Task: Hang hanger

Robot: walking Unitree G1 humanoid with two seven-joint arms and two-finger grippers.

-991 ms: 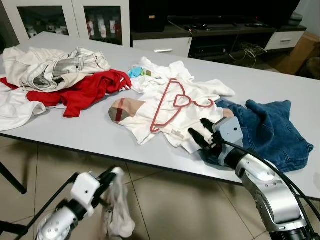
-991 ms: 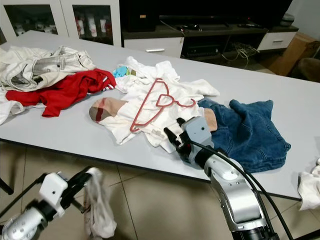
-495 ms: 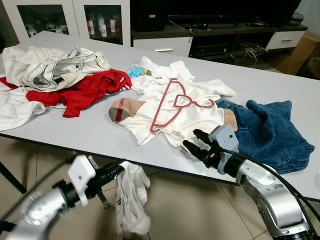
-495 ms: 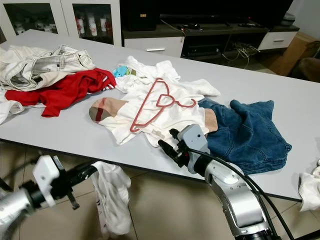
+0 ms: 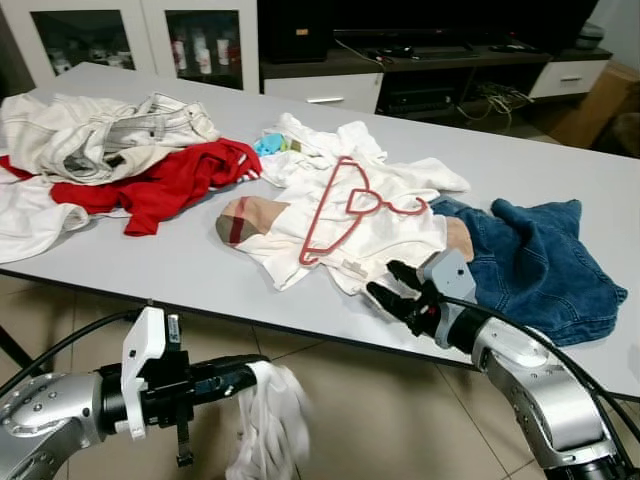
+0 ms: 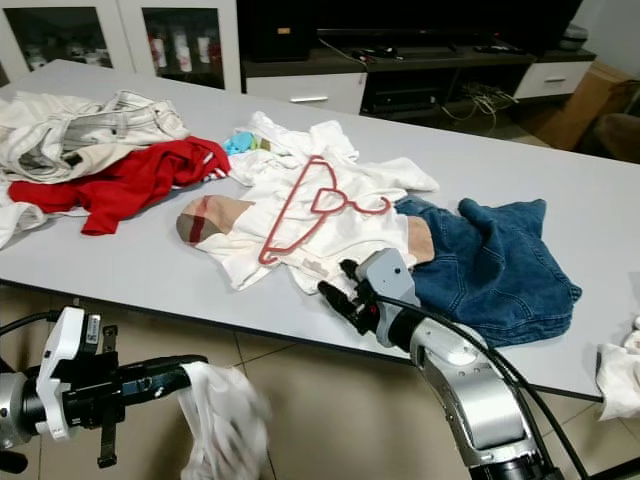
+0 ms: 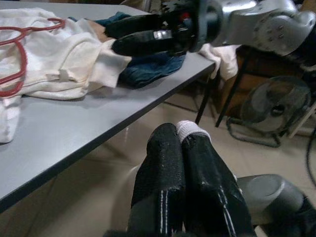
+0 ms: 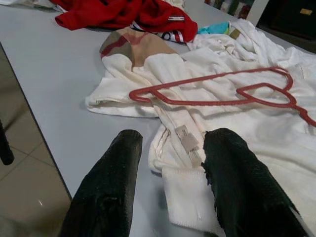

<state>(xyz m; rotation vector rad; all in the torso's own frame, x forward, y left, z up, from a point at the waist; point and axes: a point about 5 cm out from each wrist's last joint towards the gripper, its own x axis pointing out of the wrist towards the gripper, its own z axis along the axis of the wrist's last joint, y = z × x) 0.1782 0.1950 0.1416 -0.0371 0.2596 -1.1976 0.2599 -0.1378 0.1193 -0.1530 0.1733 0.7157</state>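
- The red hanger [image 5: 345, 207] lies flat on a white shirt [image 5: 385, 235], in the middle part of the grey table [image 5: 190, 265]. No gripper touches it.
- The right gripper [image 5: 393, 288] is at the near edge of the table, just beside the lower hem of the white shirt. Its jaws stand wide open and hold nothing.
- In the right wrist view the two black fingers [image 8: 111, 185] are well apart, and the shirt hem with its small labels lies between them. The hanger [image 8: 217, 91] is further ahead of them, on the shirt.
- The left gripper [image 5: 250, 372] is in front of the near table edge, above the tiled floor [image 5: 400, 400]. Its jaws are closed on a white cloth [image 5: 272, 425], which hangs down and looks blurred.
- In the left wrist view the fingers [image 7: 165, 168] are pressed together, with a bit of white cloth [image 7: 190, 129] at the tips.
- A pair of blue jeans [image 5: 540, 265] lies on the table to the right of the white shirt, touching it.
- A red garment [image 5: 165, 185] and a pile of pale clothes [image 5: 100, 135] lie on the left part of the table, well apart from the hanger.
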